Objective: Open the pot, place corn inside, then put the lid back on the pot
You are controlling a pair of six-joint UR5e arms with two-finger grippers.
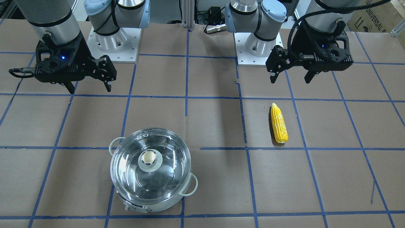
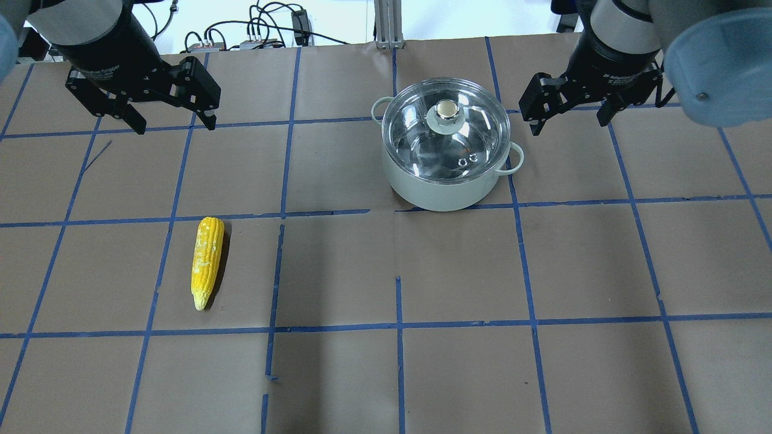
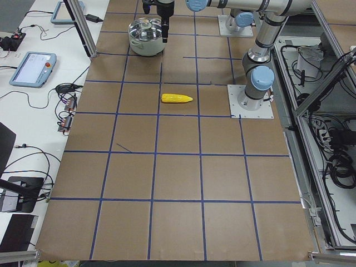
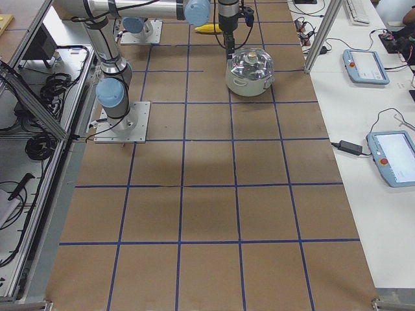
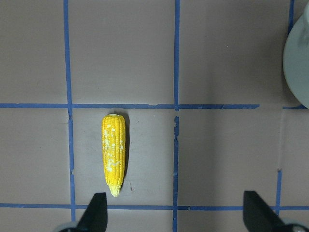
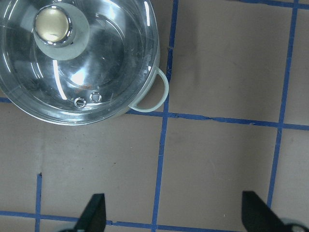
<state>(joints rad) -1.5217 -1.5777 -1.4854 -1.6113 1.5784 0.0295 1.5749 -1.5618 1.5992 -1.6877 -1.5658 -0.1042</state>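
The steel pot [image 2: 443,193] stands on the table with the glass lid [image 2: 476,135] on it; the lid's knob [image 2: 446,111] is cream-capped. The pot and lid also show in the front view [image 1: 152,202] [image 1: 167,171] and the right wrist view [image 6: 96,72]. The yellow corn [image 2: 207,259] lies flat on the table, apart from the pot, and also shows in the front view [image 1: 279,123] and the left wrist view [image 5: 114,154]. My left gripper [image 2: 175,125] [image 1: 290,77] [image 5: 176,212] is open and empty, above the table beyond the corn. My right gripper [image 2: 568,123] [image 1: 90,88] [image 6: 175,212] is open and empty beside the pot.
The table is brown paper with a blue tape grid [image 2: 398,325]. The arm bases [image 1: 114,41] [image 1: 259,44] stand at the robot's edge. Tablets [image 4: 366,65] [image 3: 33,67] and cables lie on the side benches. Aluminium posts [image 3: 83,28] [image 4: 321,32] rise at the table's far edge.
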